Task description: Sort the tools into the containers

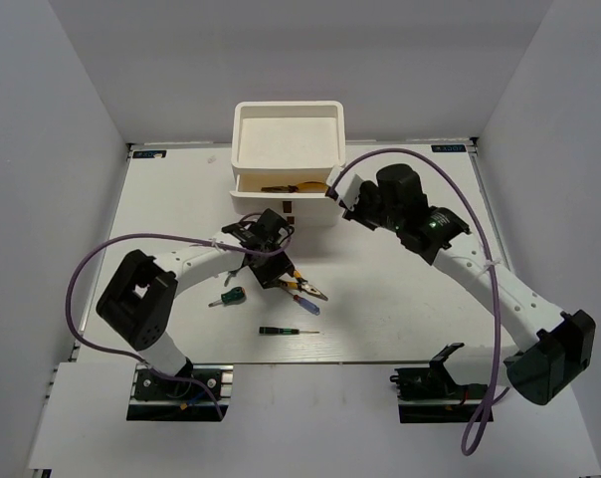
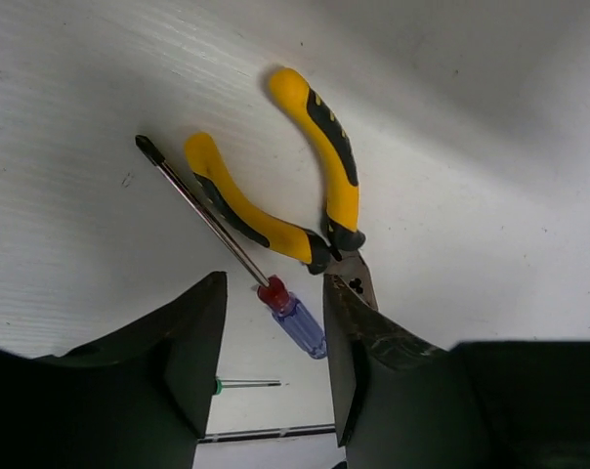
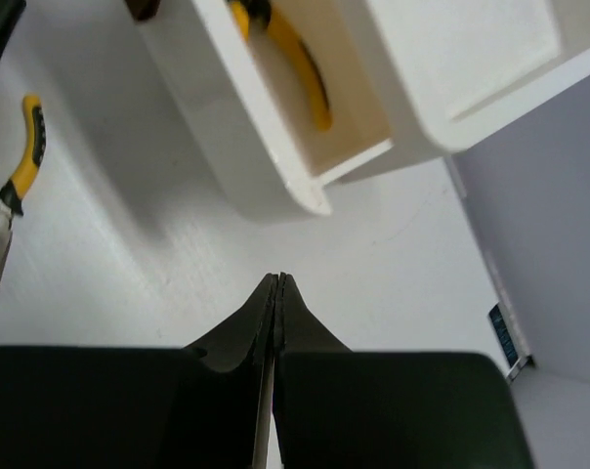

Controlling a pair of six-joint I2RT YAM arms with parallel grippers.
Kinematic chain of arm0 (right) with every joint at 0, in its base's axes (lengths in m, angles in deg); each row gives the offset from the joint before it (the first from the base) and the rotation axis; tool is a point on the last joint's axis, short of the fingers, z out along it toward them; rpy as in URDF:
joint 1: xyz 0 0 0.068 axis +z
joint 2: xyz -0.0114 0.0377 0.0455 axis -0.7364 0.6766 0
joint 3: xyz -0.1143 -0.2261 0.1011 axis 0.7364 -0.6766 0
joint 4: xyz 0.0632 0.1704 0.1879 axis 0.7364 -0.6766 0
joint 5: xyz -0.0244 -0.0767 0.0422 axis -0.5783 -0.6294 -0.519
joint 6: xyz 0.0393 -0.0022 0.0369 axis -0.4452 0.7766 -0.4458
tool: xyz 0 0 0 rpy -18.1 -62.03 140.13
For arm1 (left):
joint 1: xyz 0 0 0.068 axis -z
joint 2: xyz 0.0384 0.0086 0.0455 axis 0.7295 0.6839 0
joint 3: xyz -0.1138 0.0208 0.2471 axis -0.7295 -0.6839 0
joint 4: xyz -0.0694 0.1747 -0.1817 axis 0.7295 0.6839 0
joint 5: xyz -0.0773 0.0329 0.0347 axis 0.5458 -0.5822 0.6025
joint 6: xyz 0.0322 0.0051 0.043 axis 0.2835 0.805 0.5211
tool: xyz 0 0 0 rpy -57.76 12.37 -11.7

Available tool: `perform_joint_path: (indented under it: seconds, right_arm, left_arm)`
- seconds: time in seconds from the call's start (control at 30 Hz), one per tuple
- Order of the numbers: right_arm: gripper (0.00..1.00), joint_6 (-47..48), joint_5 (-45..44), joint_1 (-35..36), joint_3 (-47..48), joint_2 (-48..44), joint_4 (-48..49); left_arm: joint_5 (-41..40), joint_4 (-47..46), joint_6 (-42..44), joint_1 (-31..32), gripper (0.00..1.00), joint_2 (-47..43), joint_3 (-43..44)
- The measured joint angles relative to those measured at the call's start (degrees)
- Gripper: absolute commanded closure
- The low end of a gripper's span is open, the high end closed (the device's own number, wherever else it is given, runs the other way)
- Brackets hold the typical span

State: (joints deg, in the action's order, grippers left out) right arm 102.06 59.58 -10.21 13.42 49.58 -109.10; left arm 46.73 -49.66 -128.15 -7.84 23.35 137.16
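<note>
White arms [image 1: 196, 261], black joints [image 1: 136, 297] — purple cables [image 1: 412, 151]

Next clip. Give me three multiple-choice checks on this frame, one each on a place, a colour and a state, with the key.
1. Where do the stored pliers lie?
A) top tray
B) open drawer
C) table's near edge

2. The handle of the screwdriver under the left claw is:
A) green
B) black
C) red and blue

3. The right claw is:
A) wide open
B) shut, empty
C) shut on pliers

Key:
1 B, yellow handles show inside the pulled-out drawer.
2 C, the left wrist view shows a red collar and a blue grip.
3 B, it closes to a point with nothing gripped.
</note>
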Motion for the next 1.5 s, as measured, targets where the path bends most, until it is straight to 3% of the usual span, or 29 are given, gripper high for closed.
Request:
perform_joint_path:
  seconds: [0.43,0.83,1.17,1.27,1.4,1.5]
  right_arm:
    - [1.00,-3.7,0.4,-3.6,-3.9,-2.1,-1.6]
    - [1.00,-4.7,0.7,-5.9,-6.7,-3.5,-1.6]
    - [1.00,-5.0,1.6,-6.7,-7.5,-4.2,-1.6]
    - [1.00,-5.2,1.8,-6.9,-7.6,-4.2,-1.6]
    - [1.00,-5.4,2.2,-7.2,-8.5,-4.4,-1.7]
    - [1.00,-5.8,2.2,-7.3,-8.9,-4.6,-1.6]
  left_arm:
    - [-1.5,0.3,-6.3,0.0,0.48,2.9,0.3]
    - [-1.5,-0.4,-7.8,-0.2,0.53,10.3,5.0]
    - [-1.4,-0.5,-8.3,-0.2,0.57,11.2,5.9]
    - [-1.1,0.0,-8.3,-0.2,0.62,11.9,6.7]
    - [-0.6,0.4,-8.0,-0.3,0.87,13.0,8.3]
    - [-0.2,1.5,-7.3,-0.3,0.94,14.1,9.8]
